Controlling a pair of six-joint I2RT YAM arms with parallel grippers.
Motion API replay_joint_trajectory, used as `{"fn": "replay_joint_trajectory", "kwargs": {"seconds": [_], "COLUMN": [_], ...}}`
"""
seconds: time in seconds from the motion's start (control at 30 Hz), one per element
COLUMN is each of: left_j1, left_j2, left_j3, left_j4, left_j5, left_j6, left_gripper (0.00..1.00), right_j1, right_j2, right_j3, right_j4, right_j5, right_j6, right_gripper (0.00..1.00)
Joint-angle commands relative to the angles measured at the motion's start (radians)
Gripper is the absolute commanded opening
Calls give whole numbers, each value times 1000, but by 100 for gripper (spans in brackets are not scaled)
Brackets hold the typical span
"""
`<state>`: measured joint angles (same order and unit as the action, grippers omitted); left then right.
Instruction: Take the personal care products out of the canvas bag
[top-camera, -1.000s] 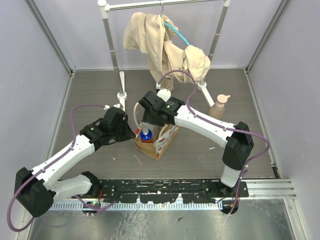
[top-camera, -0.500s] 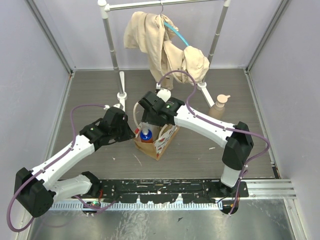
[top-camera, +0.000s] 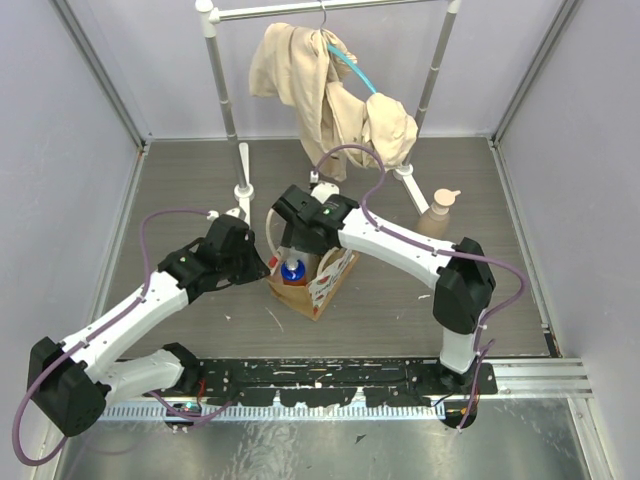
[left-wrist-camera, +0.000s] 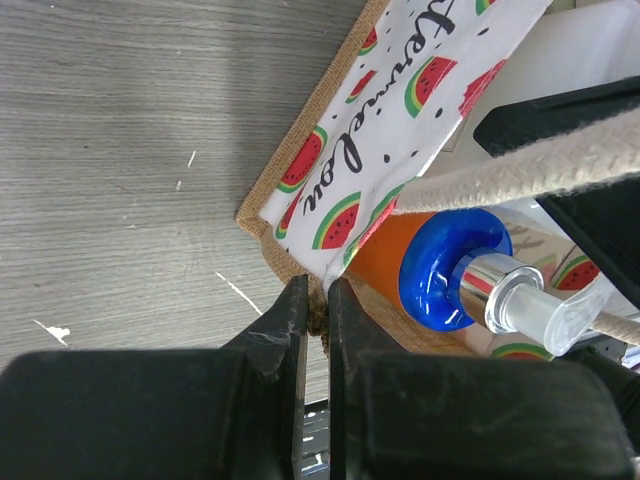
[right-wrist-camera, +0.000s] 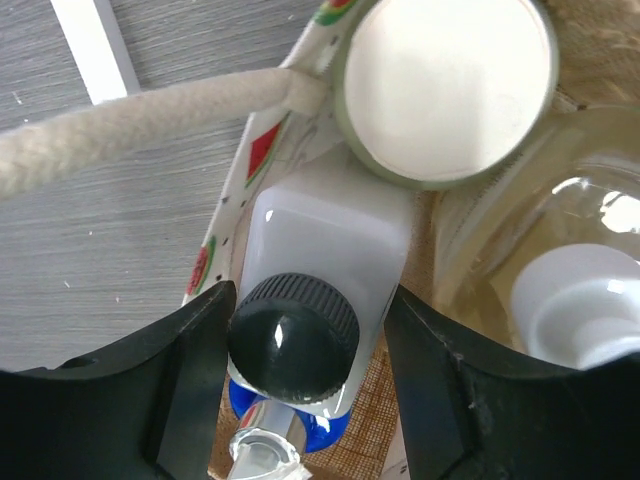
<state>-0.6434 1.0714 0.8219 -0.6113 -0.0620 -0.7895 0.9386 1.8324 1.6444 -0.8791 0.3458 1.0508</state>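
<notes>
Directly ahead, we note the upright black-capped white bottle (right-wrist-camera: 330, 225) between the fingers of the spread right gripper (right-wrist-camera: 310, 320), while the left gripper (left-wrist-camera: 317, 300) pinches the canvas bag (left-wrist-camera: 345, 165) rim.

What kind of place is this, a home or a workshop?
Most likely a robotics test booth, not a home: two arms bolted to a mounting rail, plain walls, and staged props, a clothes rack and canvas bag.

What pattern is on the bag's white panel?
Watermelon slices with black script on the panel; clearest in left wrist view.
</notes>
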Motion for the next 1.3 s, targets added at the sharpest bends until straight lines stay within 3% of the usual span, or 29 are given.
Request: {"fn": "replay_joint_trajectory", "kwargs": {"seconds": [0.0, 0.23, 0.43, 0.53, 0.63, 0.7, 1.27], "left_j1": [-2, -3, -3, -4, -3, -3, -2], "left_j2": [-6, -3, 11, 2, -10, -9, 6], "left_j3": [-40, -40, -34, -33, -37, -37, -19], "left_j4": [-137, -133, -126, -135, -139, -139, -155], "left_j5": [-7, -5, 10, 0, -8, -8, -23], "left_j6": [29, 30, 29, 30, 30, 30, 33], "left_gripper": [14, 14, 14, 14, 15, 16, 16], "right_j1": [-5, -4, -4, -4, -4, -3, 33], "right_j2": [6, -73, 5, 39, 31, 9, -268], "right_j3": [-71, -153, -114, -89, -77, -57, 135], "right_j4": [-119, -86, -103, -116, -106, -105, -73], "right_j5": [21, 42, 39, 36, 33, 39, 114], "right_j6": [14, 28, 8, 4, 3, 1, -199], "right_gripper": [62, 60, 54, 44, 23, 19, 8]}}
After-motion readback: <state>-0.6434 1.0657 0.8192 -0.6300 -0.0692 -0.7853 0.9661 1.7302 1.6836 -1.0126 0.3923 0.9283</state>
